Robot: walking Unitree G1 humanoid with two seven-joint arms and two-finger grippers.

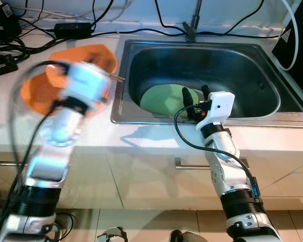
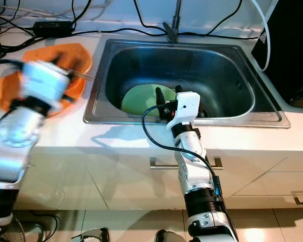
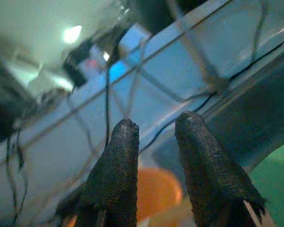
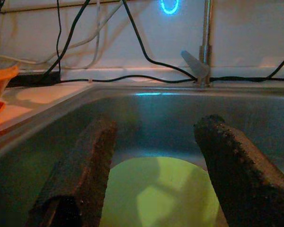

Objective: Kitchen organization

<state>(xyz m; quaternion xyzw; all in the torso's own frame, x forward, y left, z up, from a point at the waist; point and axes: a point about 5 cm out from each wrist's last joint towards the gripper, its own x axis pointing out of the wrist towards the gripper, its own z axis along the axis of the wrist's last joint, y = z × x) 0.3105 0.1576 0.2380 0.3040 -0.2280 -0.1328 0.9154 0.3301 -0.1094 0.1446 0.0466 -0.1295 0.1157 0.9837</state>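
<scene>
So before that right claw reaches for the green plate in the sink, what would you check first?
1. Right claw open: ok, its two black fingers stand apart.
2. Right claw lined up with the green plate: ok, it hangs over the plate at the sink's near edge.
3. Plate free of other things: ok, nothing lies on its visible part.
4. Sink room: ok, the basin around the plate looks bare.
5. Left claw out of the way: ok, it is over the orange dishes on the counter, away from the sink.
6. Left claw holding anything: cannot tell, the head view is blurred there.
</scene>
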